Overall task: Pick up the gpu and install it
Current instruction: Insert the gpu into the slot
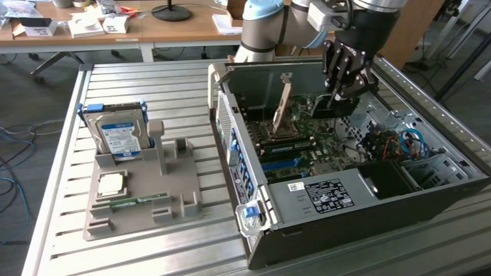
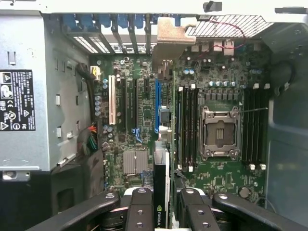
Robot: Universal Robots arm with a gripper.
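The black two-fingered gripper (image 2: 161, 207) is clamping the gpu (image 2: 161, 175), a flat black-coolered card, edge-on over the green motherboard (image 2: 139, 103). To my eye it is needing careful alignment with the long blue slot (image 2: 157, 106), with the card's metal bracket (image 2: 169, 31) meeting the case's rear opening squarely.

Exterior view: soft, even room light, faint shadows on the bench (image 1: 146, 98), slight grain. Wrist view: case rim (image 2: 120, 6) blown out white, motherboard (image 2: 139, 120) well lit and fairly sharp. My end effector (image 2: 161, 209) and the gpu (image 2: 160, 178) edge look soft, close to the lens.
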